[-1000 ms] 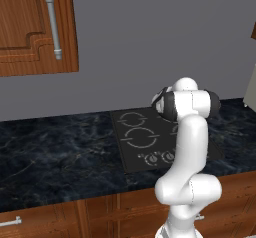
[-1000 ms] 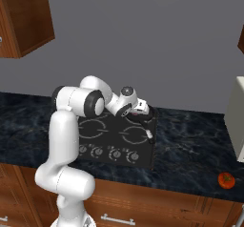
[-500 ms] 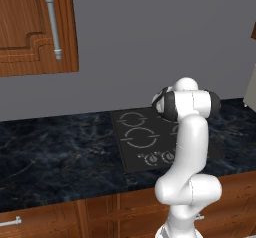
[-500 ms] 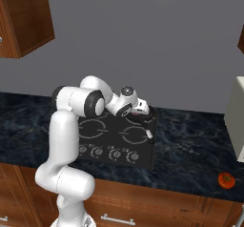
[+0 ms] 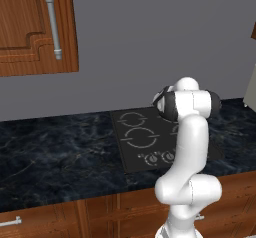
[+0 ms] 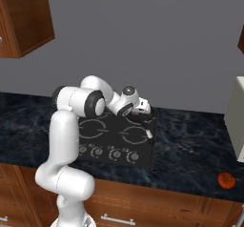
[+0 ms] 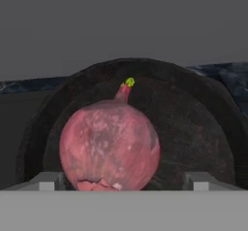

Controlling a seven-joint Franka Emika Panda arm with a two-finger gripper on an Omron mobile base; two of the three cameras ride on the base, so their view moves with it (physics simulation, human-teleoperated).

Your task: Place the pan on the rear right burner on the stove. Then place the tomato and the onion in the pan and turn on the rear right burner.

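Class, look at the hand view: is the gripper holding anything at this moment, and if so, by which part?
Nothing is held. The gripper stands open, its fingertips apart on either side of the onion, which sits in the pan.

Glossy white rounded arm (image 6: 64, 140) with dark joints.

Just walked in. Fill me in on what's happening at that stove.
The white arm reaches over the stove, its gripper right above the pan at the rear right. The onion sits in the pan between the gripper's spread fingertips, which are apart from it on both sides. The tomato lies on the counter far to the right, not yet in the pan.
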